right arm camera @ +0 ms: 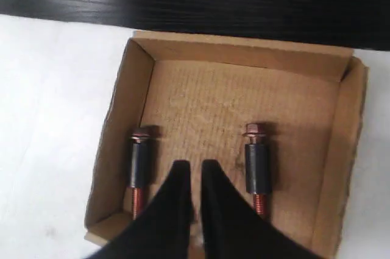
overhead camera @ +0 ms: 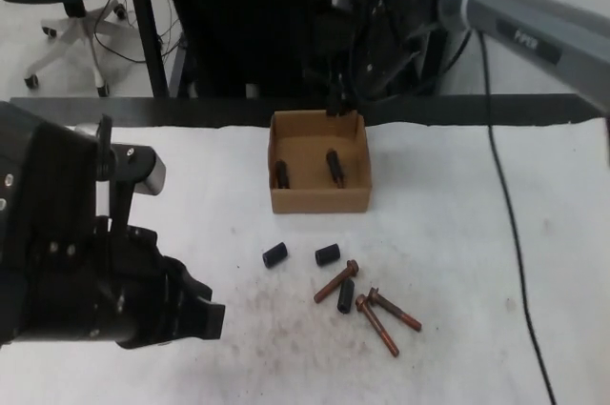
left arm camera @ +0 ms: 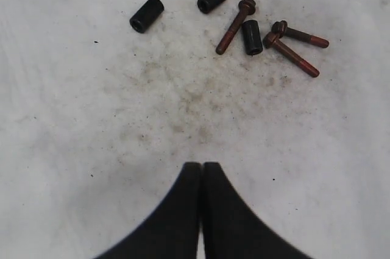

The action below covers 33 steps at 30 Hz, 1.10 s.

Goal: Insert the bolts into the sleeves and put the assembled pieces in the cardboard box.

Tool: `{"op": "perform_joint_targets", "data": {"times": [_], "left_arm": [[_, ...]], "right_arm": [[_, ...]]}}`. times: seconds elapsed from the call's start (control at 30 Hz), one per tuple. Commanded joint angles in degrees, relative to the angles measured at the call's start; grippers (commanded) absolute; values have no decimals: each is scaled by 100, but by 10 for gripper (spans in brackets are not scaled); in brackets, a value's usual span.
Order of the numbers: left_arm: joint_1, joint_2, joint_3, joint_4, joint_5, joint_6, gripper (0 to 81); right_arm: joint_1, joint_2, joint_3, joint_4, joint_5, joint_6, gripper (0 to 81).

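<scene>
High view: the box point(overhead camera: 319, 203) holds two finished pieces point(overhead camera: 334, 167). Three sleeves point(overhead camera: 275, 254) and three bolts point(overhead camera: 335, 282) lie loose on the desk point(overhead camera: 448, 233) in front of it.

Left wrist view: the left hand point(left arm camera: 202, 170) is clenched and empty, near the loose parts. I judge it should open first, then grip the end sleeve point(left arm camera: 147, 14) across its barrel, leaving the bore free.

Right wrist view: the right hand point(right arm camera: 194, 170) hovers over the box, its fingers almost together on nothing. Its best pick is the lone bolt point(left arm camera: 235, 17), taken near the head, rather than the two that touch.
</scene>
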Motion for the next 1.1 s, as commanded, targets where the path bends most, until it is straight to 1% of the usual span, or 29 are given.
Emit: {"op": "perform_joint_targets", "data": {"times": [0.0,0.07,0.1,0.17,0.27,0.3,0.37,0.47,0.6,0.77,0.83,0.9,1.07], "left_arm": [[-13,-18,-38,-131,349,79,7],[-13,-18,-38,-327,891,476,7],[-13,-18,-38,-444,1034,632,7],[-13,-18,-38,-633,855,668,7],[-13,-18,-38,-945,57,731,7],[-13,-4,-38,-1073,-112,773,7],[-13,46,-38,-1335,-95,773,7],[-62,228,-38,-1553,192,773,7],[-353,694,-256,-1594,261,937,7],[-995,1757,-1222,-1594,287,1183,7],[-1200,2256,-1692,-1371,287,1445,7],[-1363,2789,-2234,-859,287,1544,7],[-1582,4191,-3685,1102,542,1517,7]], "right_arm": [[-49,-343,-57,234,-232,-198,9],[-59,-654,-27,526,-568,-449,9],[-59,-845,19,647,-728,-621,9],[-59,-1243,167,806,-1012,-871,9],[-30,-2055,680,909,-1055,-985,9],[-14,-2350,942,907,-1032,-995,9],[-5,-2882,1499,856,-1005,-994,9],[-5,-3788,2608,604,-1013,-942,9],[-5,-4875,3951,242,-1013,-588,9],[-5,-6034,5347,45,-1013,-307,9],[-5,-6396,5678,45,-1013,-308,9],[-5,-6677,5928,45,-1013,-308,9],[-16,-7176,6230,56,-951,-308,9]]}}
